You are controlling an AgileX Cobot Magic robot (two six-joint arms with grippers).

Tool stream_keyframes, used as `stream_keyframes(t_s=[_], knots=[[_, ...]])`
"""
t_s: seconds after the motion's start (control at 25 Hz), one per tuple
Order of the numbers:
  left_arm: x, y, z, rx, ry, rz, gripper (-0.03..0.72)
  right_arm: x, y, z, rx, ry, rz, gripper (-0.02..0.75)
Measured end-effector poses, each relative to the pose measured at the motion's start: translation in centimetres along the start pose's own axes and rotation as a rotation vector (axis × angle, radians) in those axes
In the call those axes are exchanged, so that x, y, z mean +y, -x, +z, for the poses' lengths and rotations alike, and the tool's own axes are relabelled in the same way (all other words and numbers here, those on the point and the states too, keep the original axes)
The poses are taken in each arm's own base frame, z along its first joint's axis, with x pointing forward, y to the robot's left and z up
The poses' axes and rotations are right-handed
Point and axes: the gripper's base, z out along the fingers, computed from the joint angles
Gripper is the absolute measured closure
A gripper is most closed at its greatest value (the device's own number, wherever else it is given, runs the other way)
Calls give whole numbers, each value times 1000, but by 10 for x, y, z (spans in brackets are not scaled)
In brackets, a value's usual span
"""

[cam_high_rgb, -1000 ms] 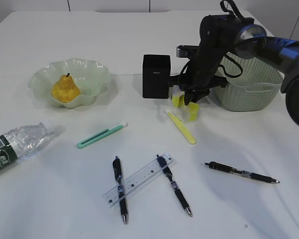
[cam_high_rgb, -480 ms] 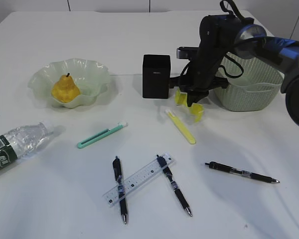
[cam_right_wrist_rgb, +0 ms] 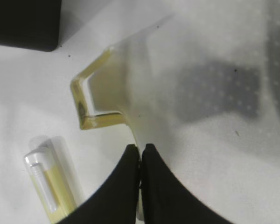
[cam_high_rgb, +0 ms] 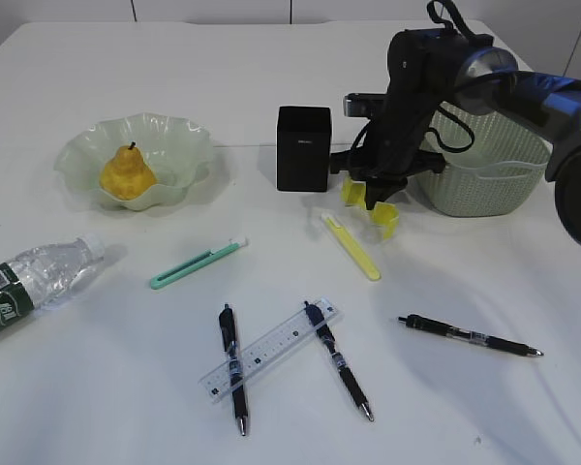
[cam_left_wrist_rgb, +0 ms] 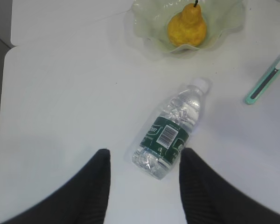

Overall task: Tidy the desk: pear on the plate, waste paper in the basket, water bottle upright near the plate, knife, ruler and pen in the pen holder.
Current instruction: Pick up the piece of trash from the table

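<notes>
Between pen holder (cam_high_rgb: 303, 147) and basket (cam_high_rgb: 479, 165), right claw (cam_right_wrist_rgb: 140, 161) pinches yellow waste paper (cam_right_wrist_rgb: 105, 95).

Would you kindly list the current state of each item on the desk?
Pear: on the plate.
Water bottle: lying down, capped.
Yellow paper: pinched by the right gripper.
Left gripper: open above the bottle.
Ruler: lying across two pens.
Basket: upright.
Pen holder: upright.
</notes>
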Motion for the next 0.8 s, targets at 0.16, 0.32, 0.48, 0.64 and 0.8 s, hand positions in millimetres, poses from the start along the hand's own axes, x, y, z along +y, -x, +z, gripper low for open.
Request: stream_keyframes(t_s=[0.16, 0.32, 0.48, 0.64, 0.8], knots=[[0, 0, 0, -1, 0, 0, 347, 0, 0, 0, 0, 0, 0, 740], [0, 0, 0, -2, 0, 0, 347, 0, 1, -2, -8, 1, 0, 740], [0, 0, 0, -2, 0, 0, 347, 2, 8, -13, -49, 8, -2, 740], [0, 0, 0, -2, 0, 0, 347, 3, 12, -22, -79, 13, -4, 740], [0, 0, 0, -2, 0, 0, 347, 3, 12, -22, -79, 14, -4, 740]])
